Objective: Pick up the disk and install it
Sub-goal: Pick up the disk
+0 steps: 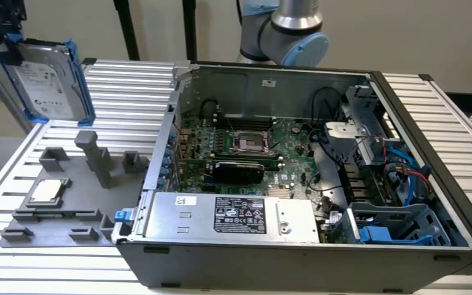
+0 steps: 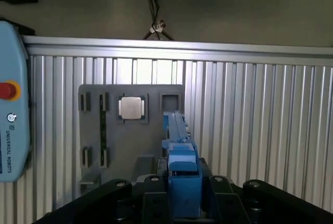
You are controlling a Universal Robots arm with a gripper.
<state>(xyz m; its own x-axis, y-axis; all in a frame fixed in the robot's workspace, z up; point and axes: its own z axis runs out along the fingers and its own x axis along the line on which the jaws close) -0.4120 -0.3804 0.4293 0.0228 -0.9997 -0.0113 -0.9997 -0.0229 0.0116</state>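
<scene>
fingers (image 2: pixel 216 203) clamped either side of disk (image 1: pixel 49 80), disk standing on edge

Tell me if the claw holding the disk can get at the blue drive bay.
Probably yes: the claw holds the disk aloft, the case lies open, and the blue drive bay looks free, with cables beside it.

A ribbed aluminium tabletop (image 1: pixel 457 117) carries an open dark grey computer case (image 1: pixel 302 264). Inside lies a green motherboard (image 1: pixel 289 144) with a square metal socket (image 1: pixel 248 142). A grey metal power-supply box (image 1: pixel 179 218) with a black label sits along the near wall, and a blue plastic drive cage (image 1: pixel 396 228) fills the corner at the exterior view's right. Beside the case, a flat grey plastic fixture plate (image 1: pixel 72 209) holds a small square silver chip (image 1: pixel 46 192) in a recess
</scene>
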